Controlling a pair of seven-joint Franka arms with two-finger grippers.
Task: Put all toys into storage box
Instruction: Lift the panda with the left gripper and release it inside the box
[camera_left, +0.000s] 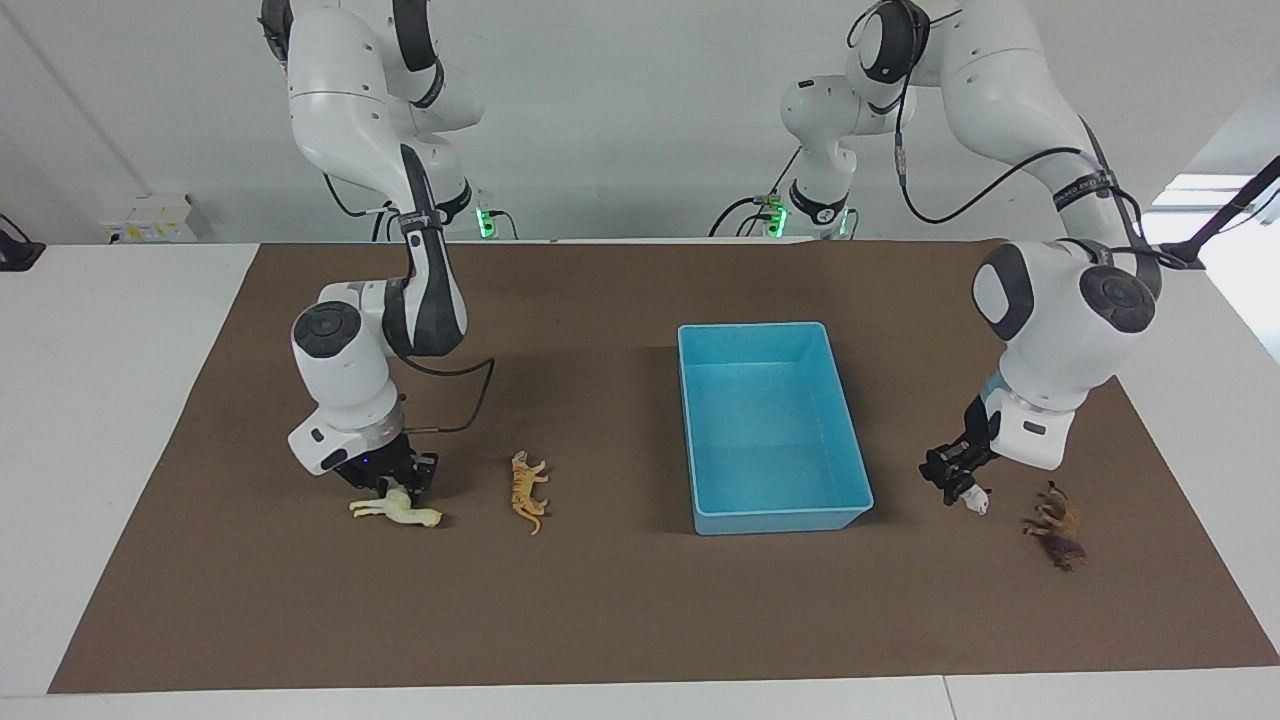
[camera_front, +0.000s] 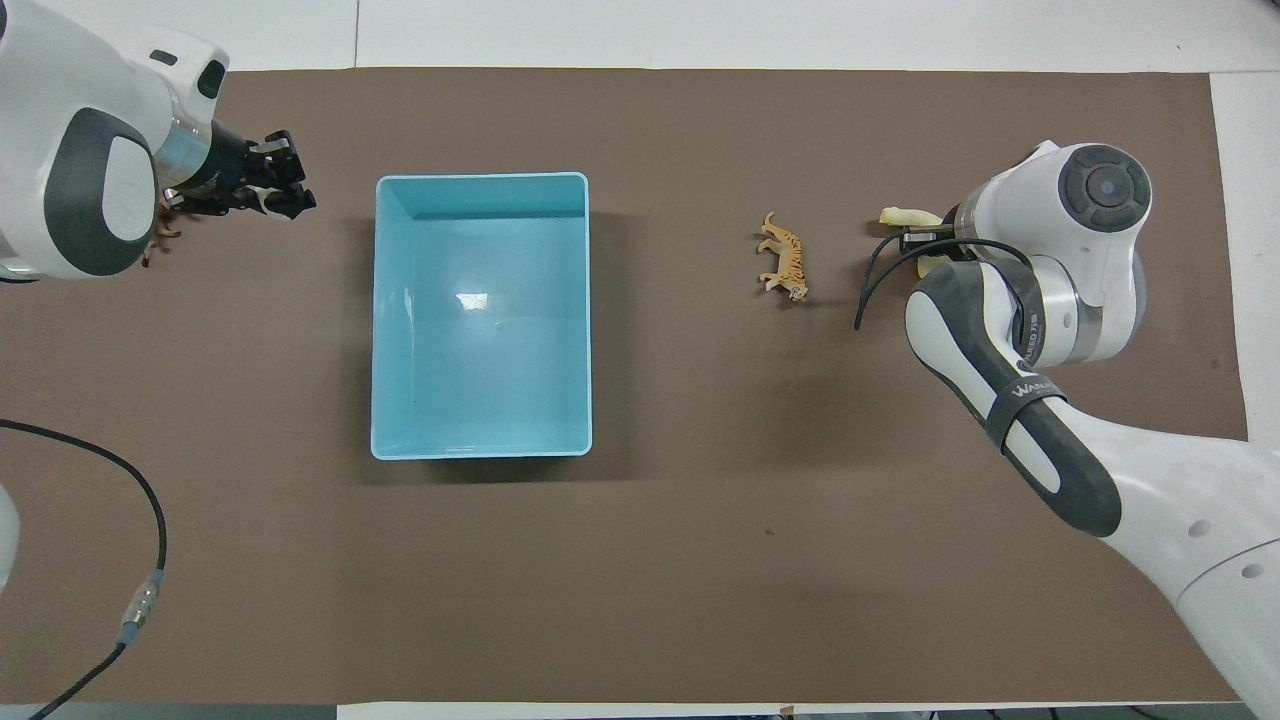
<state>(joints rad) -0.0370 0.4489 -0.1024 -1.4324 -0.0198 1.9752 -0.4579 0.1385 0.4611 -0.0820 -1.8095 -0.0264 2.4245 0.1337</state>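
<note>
Toys, four small moulded plastic animal figurines, were catalogued outside the light blue rectangular plastic storage box (camera_left: 770, 420), which held nothing.

Item one: cream-white plastic horse (camera_left: 396, 511), lying on its side on the brown mat (camera_left: 620, 600), toward the right arm's end. The right gripper (camera_left: 396, 480) was set down over its body, fingers astride it; whether they had closed could not be told.

Item two: orange striped plastic tiger (camera_left: 527, 489), on the mat between horse and box; in the overhead view it stood at three o'clock from the box.

Item three: black-and-white plastic panda (camera_left: 974, 497), held in the closing left gripper (camera_left: 955, 482), well above the mat at nine o'clock from the box in the overhead view.

Item four: brown dark-maned plastic lion (camera_left: 1056, 523), on the mat just beside the panda, toward the left arm's end.

Handling, judged: light, rigid, smooth; thin legs likely to slip, so the torso was the better hold.

Obscured: the horse's middle under the right gripper; the lion largely covered by the left arm in the overhead view.
</note>
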